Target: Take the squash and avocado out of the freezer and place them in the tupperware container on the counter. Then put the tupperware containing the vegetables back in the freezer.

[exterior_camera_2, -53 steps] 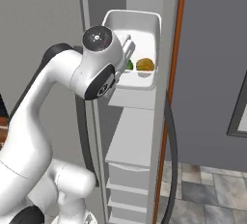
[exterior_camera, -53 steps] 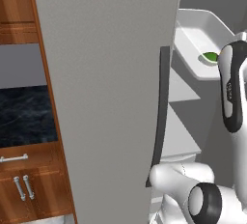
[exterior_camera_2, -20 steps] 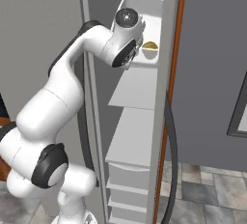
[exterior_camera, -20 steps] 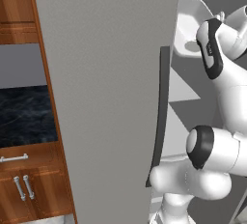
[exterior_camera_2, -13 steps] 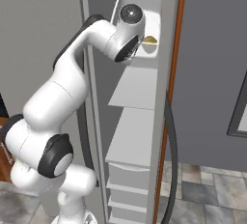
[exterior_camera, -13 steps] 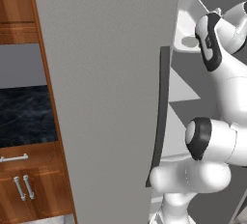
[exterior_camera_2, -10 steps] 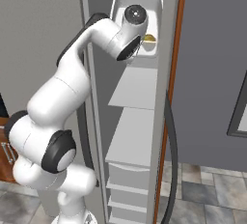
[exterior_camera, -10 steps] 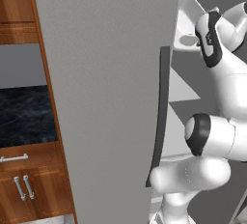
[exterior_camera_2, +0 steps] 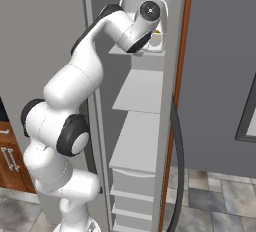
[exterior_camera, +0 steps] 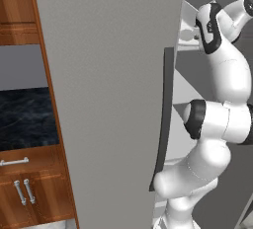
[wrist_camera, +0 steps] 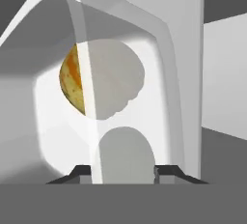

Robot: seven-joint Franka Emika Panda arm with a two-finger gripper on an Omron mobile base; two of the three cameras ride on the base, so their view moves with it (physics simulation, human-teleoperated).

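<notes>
I have the white arm reaching up into the tall grey freezer [exterior_camera_2: 145, 126], its wrist pressed close against the white shallow tupperware container [exterior_camera_2: 159, 7] that sits on the top pale shelf. In the hand view, the tray's wall [wrist_camera: 53, 121] is right in front of the camera, and through it I can make out the lumpy yellow-tan squash [wrist_camera: 72, 80], part clear orange-yellow and part washed grey behind a translucent wall. A pale rounded shape lower down may be the avocado, but I cannot tell.

The hand [wrist_camera: 123, 171] shows just its two dark tips at the bottom, set somewhat apart. I cannot tell from these pictures whether it grips the tray's rim or has let it go.

As I judge it, this is the final step: leaving the loaded tray in the freezer. To do it well, I would make sure the tray rests flat and fully on the shelf before freeing it, part the fingers enough to clear the flared rim, then draw straight back along the approach line. Any sideways motion this close could drag the tray toward the shelf edge or knock the wrist on the freezer wall.
</notes>
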